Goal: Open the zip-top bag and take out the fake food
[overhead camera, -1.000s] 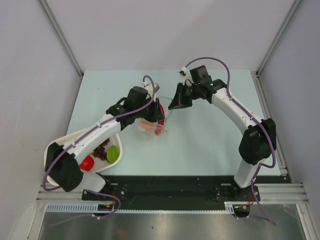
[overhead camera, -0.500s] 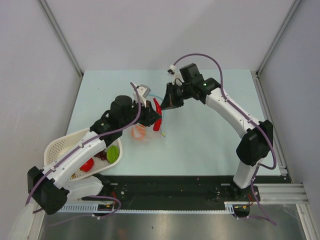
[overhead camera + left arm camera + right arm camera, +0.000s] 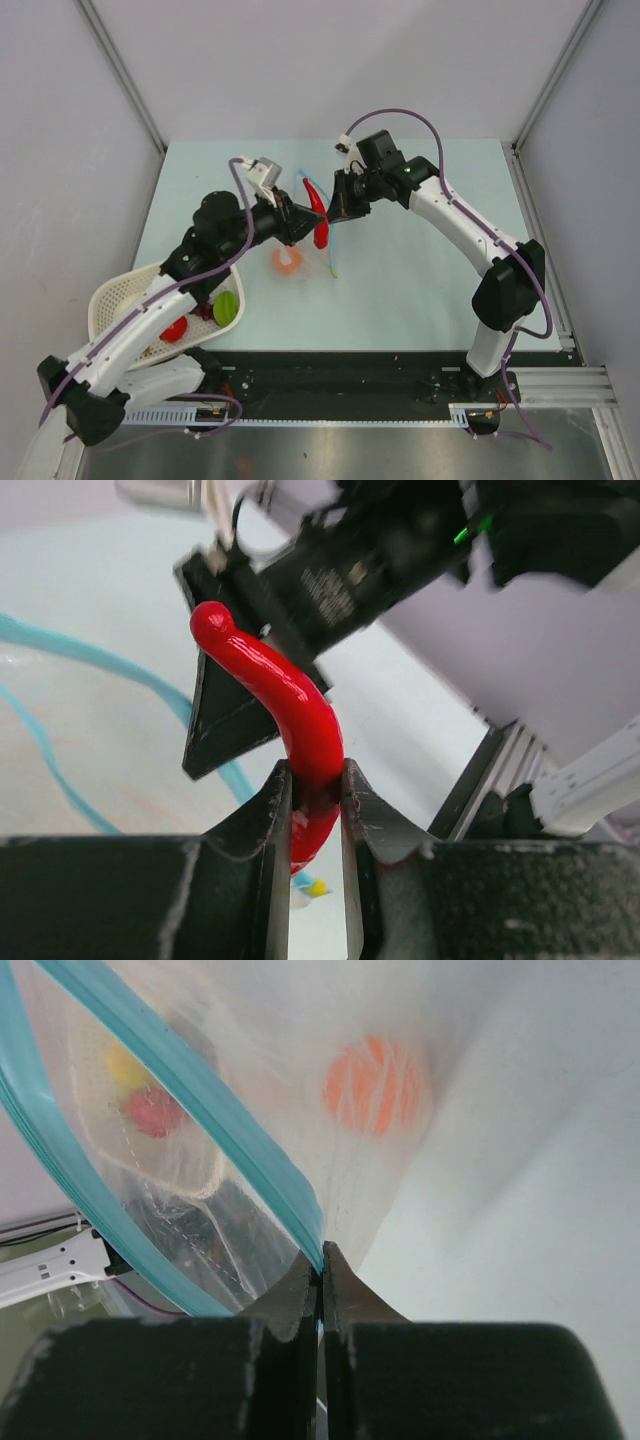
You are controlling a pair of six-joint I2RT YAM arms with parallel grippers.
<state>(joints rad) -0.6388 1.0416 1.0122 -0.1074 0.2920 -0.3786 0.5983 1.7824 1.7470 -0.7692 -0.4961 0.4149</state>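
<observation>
My left gripper [image 3: 310, 228] is shut on a piece of the fake food, a red curved piece [image 3: 319, 208], held in the air above the zip-top bag [image 3: 305, 262]. In the left wrist view the fingers [image 3: 272, 815] pinch the lower half of this red piece [image 3: 290, 705]. My right gripper [image 3: 333, 213] hangs just right of it, shut on the bag's teal zip strip [image 3: 200, 1100], so the clear bag [image 3: 250, 1030] hangs open. An orange ball [image 3: 287, 259] lies in the bag, also the orange ball [image 3: 375, 1085] seen through the plastic.
A white mesh basket [image 3: 108, 298] stands at the near left beside my left arm. It holds a green oval [image 3: 225, 307], a red round piece [image 3: 174, 329] and a dark grape bunch [image 3: 203, 312]. Blurred yellow and red shapes [image 3: 140, 1090] show through the bag.
My left gripper has drawn back and up out of the bag with the red curved piece in it. The right gripper has shifted a little left, still holding the zip strip.
</observation>
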